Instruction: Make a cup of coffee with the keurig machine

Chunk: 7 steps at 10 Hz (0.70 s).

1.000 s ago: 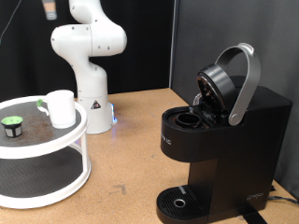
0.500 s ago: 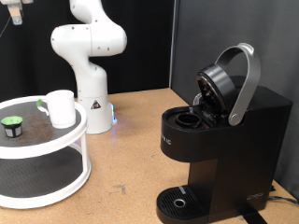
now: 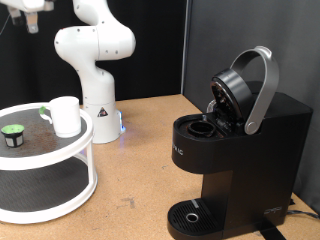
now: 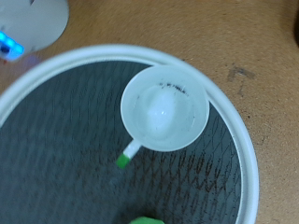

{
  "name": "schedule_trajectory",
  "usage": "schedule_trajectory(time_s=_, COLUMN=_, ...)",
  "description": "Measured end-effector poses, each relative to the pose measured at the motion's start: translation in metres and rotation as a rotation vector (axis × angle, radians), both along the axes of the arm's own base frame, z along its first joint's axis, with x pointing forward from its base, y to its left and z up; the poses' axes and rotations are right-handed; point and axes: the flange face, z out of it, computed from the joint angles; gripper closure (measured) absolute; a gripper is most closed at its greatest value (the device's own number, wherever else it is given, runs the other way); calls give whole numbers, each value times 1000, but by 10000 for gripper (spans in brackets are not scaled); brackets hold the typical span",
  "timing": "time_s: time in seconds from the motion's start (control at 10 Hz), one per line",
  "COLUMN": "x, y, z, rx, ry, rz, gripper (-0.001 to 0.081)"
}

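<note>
White and upright, the cup [image 3: 65, 115] [image 4: 165, 106] stands mouth-up on the round two-tier stand [image 3: 60, 160] at our bench's [image 3: 140, 170] left edge. We see the keurig machine [image 3: 235, 150], lid raised, at the right edge. Our gripper [image 3: 25, 5] barely shows overhead; we cannot tell its opening.

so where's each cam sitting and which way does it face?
Exterior view: off the arm, angled down across the table at the keurig machine, lid up, and the white tray; shows the arm's base and the gripper at the exterior view's top left.
Wrist view: looks straight down on the cup; no fingers show.
Shared: cup, tray, green-topped pod.
</note>
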Motion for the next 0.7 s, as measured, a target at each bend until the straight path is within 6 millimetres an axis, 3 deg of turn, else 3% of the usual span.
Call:
schedule_trajectory(time_s=0.2, x=6, y=-4, z=-32, rx=-77, ry=-10, rz=71, gripper=4)
schedule_trajectory(time_s=0.4, x=9, y=-6, z=-59, rx=-92, ry=18, rz=-28, gripper=4)
schedule_trajectory(time_s=0.5, x=9, y=-6, z=-59, rx=-92, ry=15, rz=-8, gripper=4)
schedule_trajectory(time_s=0.7, x=2, y=-16, z=-61, rx=-108, ry=-4, rz=215, gripper=4)
